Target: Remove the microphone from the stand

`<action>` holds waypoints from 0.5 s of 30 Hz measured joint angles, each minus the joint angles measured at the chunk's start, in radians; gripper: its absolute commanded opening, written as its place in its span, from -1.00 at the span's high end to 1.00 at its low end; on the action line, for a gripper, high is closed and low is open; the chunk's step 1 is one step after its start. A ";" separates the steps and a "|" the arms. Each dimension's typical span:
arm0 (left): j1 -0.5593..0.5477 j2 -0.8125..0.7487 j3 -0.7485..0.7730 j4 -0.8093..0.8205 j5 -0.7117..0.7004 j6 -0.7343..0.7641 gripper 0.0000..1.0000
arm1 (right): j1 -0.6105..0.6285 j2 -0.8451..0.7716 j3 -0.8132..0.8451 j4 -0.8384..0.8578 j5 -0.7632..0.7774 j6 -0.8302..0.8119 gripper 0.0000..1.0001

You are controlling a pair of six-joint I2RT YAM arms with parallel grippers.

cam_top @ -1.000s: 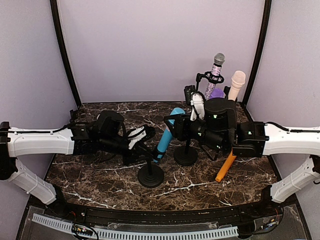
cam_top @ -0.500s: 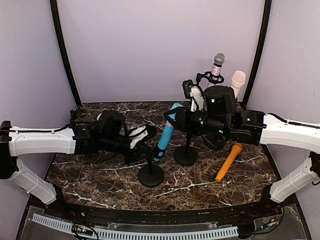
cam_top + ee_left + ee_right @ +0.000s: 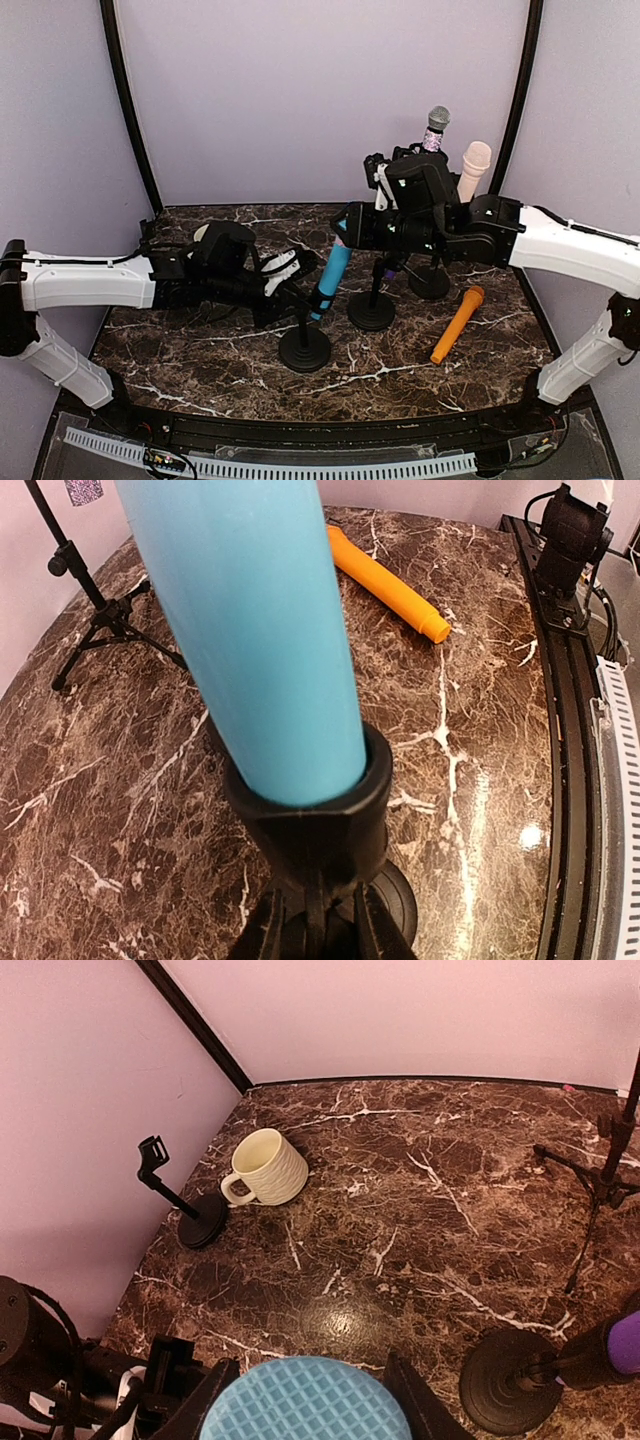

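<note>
A blue microphone (image 3: 333, 268) leans in the clip of a black round-based stand (image 3: 305, 350) at mid-table. My left gripper (image 3: 292, 295) is shut on the stand's stem just under the clip (image 3: 310, 810). In the left wrist view the blue microphone's body (image 3: 250, 630) rises out of that clip, with the left gripper (image 3: 315, 935) closed at the bottom edge. My right gripper (image 3: 352, 225) is at the microphone's top. In the right wrist view its two fingers flank the blue mesh head (image 3: 305, 1400), closed against it.
An orange microphone (image 3: 457, 325) lies on the marble at the right. A second round-based stand (image 3: 371, 310), a purple microphone (image 3: 625, 1345), a glitter microphone (image 3: 432, 140) and a cream one (image 3: 473, 170) crowd the back right. A cream mug (image 3: 265, 1168) and a small stand (image 3: 195, 1222) sit at the back left.
My right arm has risen and swung back, keeping its gripper at the blue microphone's head and uncovering the orange microphone. The left arm and the stand have barely shifted.
</note>
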 measured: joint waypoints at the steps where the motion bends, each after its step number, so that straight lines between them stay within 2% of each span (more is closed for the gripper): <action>1: -0.002 0.001 0.000 0.002 -0.003 0.000 1.00 | 0.000 0.003 0.009 -0.015 0.008 0.013 0.46; 9: -0.007 0.004 0.001 0.011 -0.008 0.000 1.00 | 0.001 0.004 0.024 -0.050 0.027 0.047 0.47; 15: -0.013 0.004 0.001 0.014 -0.009 0.008 1.00 | -0.002 -0.050 -0.057 0.040 -0.025 -0.027 0.46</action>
